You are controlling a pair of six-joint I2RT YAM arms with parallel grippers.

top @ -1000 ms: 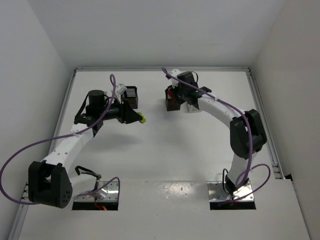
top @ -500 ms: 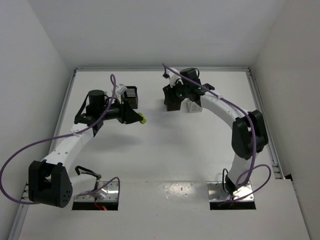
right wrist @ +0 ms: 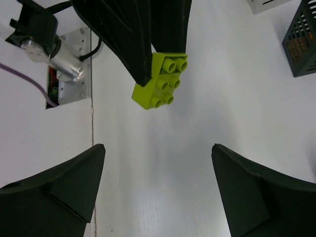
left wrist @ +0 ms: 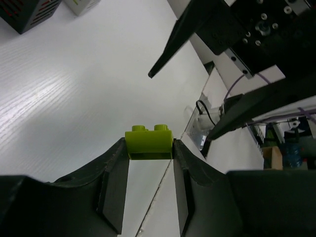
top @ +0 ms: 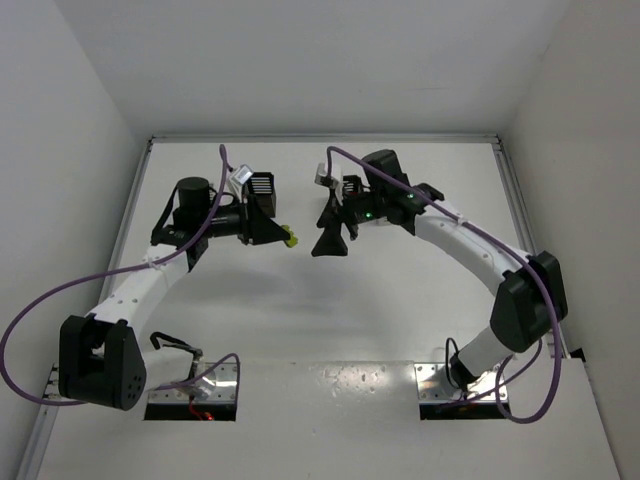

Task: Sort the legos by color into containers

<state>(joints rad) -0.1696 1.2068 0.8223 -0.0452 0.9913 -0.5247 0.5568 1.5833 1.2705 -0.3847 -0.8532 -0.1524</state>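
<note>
Yellow-green lego brick (left wrist: 148, 143) hangs mid-air over the table (top: 330, 300), clamped betw. the fingers of the left gripper (left wrist: 148, 148), approx. midway betw. the two arms. The right gripper (right wrist: 158, 145), jaws spread wide w/ nothing in them, faces it from just beside; it looks like a hand-over in the making. Sorting seems well along: a black bin showing red (left wrist: 27, 15) and a black bin showing orange-brown (right wrist: 301, 47) appear loaded, and no loose bricks are visible on the tabletop. This brick, at min., has not yet reached a bin. A white bin (left wrist: 81, 5) sits near; contents can't be told. Brick's studs face the right gripper. Its long axis runs crosswise to the left fingers, jutting out one side of the grip.
</note>
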